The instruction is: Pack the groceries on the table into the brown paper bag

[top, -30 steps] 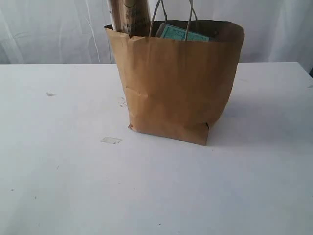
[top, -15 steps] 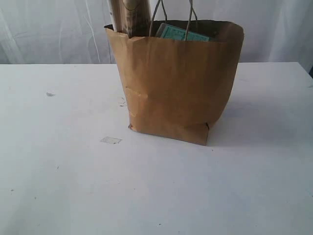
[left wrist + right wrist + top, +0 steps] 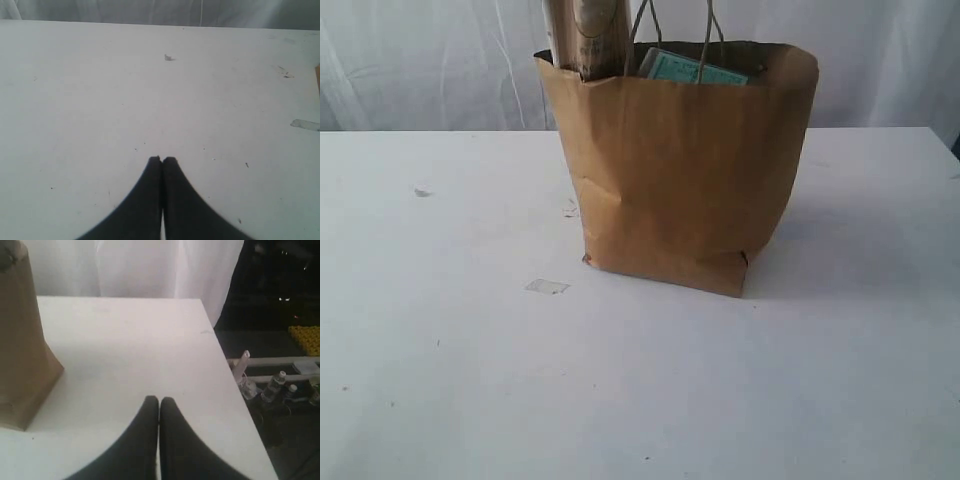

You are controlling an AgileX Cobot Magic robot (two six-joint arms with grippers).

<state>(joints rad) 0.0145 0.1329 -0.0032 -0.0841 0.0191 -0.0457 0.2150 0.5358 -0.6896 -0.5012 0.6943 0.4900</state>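
The brown paper bag stands upright on the desk, a little toward 1 o'clock from the middle of the exterior view, its mouth open and its cord handles rising above the rim. Two groceries show in the mouth: the long spaghetti pack pokes up at the 10 o'clock corner, and the small white-blue carton leans near 12 o'clock. The jars, the pouch and the bottle cannot be seen, and the bag's wall hides whether they lie deeper inside. Around the bag no grocery rests on any part of the desk that the three views cover. There is only a flat scrap of tape at 8 o'clock from the bag's base, plus a few specks. Both the left jaws and the right jaws are pressed together, gripping nothing, and hang above bare desk, the right ones just beside the bag. The packing looks finished, or very nearly so.
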